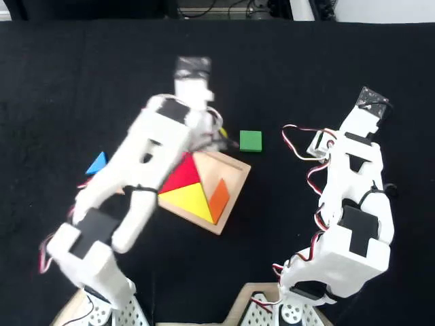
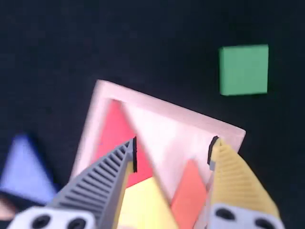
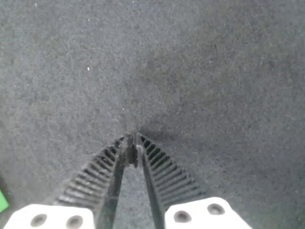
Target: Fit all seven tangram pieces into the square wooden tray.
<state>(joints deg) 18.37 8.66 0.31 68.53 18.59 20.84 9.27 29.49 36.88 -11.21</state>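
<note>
Fingers (image 2: pixel 107 179) on the left gripper (image 2: pixel 171 152) are hanging open over the tray (image 2: pixel 162 104), green square (image 1: pixel 251 140) lying at their three o'clock from overhead.

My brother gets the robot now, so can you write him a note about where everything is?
Left gripper: fingers open, empty, over the wooden tray.
Right gripper: fingers shut, empty, over bare black cloth.
Done: red piece, yellow piece and orange piece lie in the tray.
Left: green square and blue triangle sit on the cloth outside the tray and must go in, plus any pieces hidden from view.
</note>
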